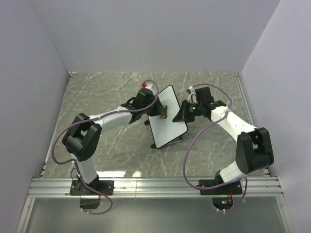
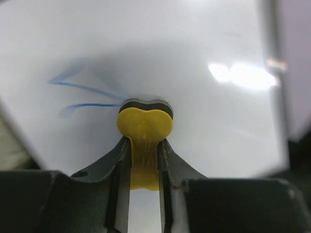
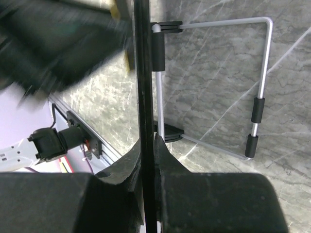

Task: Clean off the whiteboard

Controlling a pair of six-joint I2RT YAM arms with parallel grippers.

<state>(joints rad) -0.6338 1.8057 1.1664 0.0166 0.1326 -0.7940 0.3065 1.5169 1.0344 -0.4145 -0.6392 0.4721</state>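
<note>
The whiteboard (image 1: 168,119) stands tilted at mid-table. My right gripper (image 1: 185,112) is shut on its right rim. In the right wrist view the board shows edge-on as a black strip (image 3: 144,73) clamped in that gripper (image 3: 148,141), its wire stand (image 3: 262,73) folded out behind. My left gripper (image 2: 144,145) is shut on a yellow eraser (image 2: 145,127), whose dark felt face presses against the whiteboard (image 2: 204,43). Two blue lines (image 2: 85,94) and a faint smear lie just left of the eraser. In the top view the left gripper (image 1: 162,109) meets the board's upper left part.
A red-capped object (image 1: 144,85) sits on top of the left wrist. White walls close in three sides. A metal rail (image 1: 155,185) runs along the near edge. The left arm shows blurred in the right wrist view (image 3: 58,43).
</note>
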